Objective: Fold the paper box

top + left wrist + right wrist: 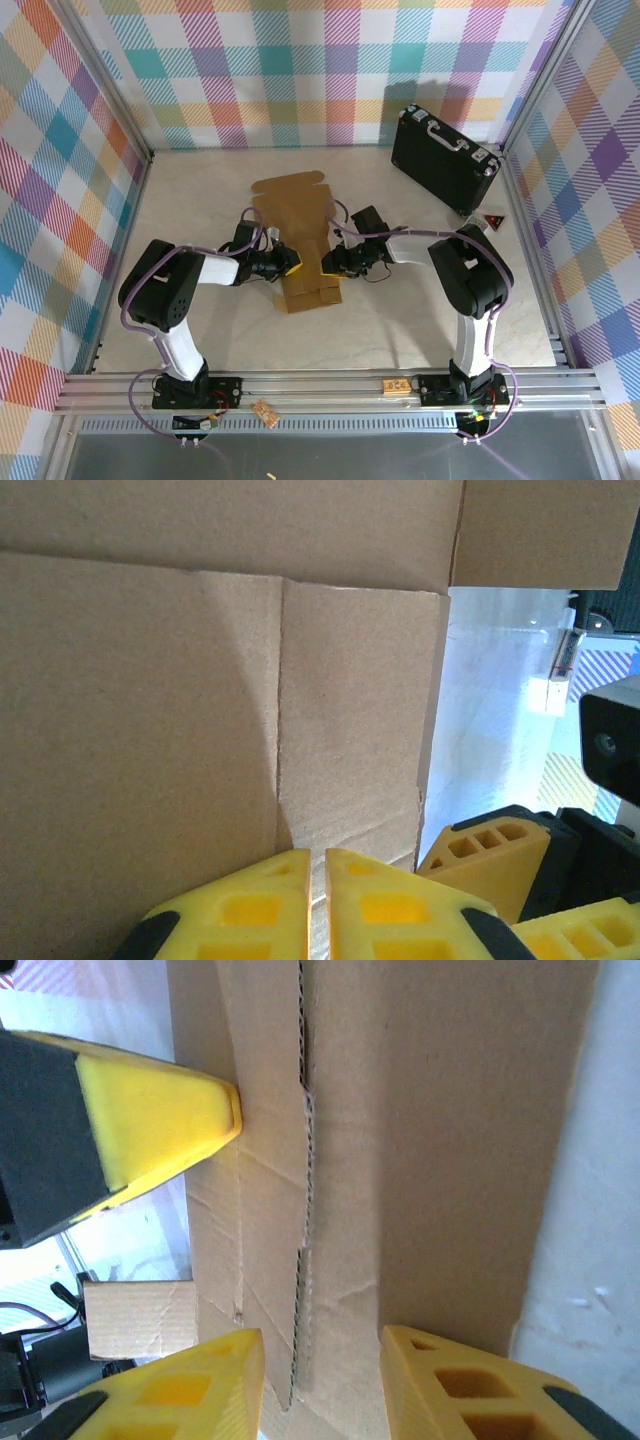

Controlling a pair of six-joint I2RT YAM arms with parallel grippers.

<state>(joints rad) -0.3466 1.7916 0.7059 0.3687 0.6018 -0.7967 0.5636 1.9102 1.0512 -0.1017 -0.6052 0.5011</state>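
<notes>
1. Checking writing first: red triangle label (492, 222) on the table (400, 320) near the right edge, print too small to read. Small tan tag (398, 386) on the front rail (330, 385), marks illegible.
2. Black case (440, 160): far right corner, standing on its long edge and tilted, silver trim and handle facing out. Lid closed, contents hidden.
3. Paper box (300, 225): mid-table, a little left of centre, between the two grippers. Plain brown corrugated cardboard. Far end is a flat panel with a notched flap lying on the table. Near end is narrower and looks folded into layers.
4. Left gripper (318, 855): at the box's left side. Yellow fingers (250, 910) pressed almost together, only a hairline slit between. Tips right up against the cardboard at the foot of a crease line. Cannot tell whether a layer is nipped in the slit.
5. Right gripper (320, 1335): at the box's right side. Part-spread, fingers (190, 1390) straddling a raw corrugated edge, with some clearance showing on each side of that edge. Not clamped.
6. Facing each other across the near half of the box, close together. From the right wrist camera, one left-gripper finger lying against the cardboard face.
7. Both arms bent inward from their bases at the near edge.
</notes>
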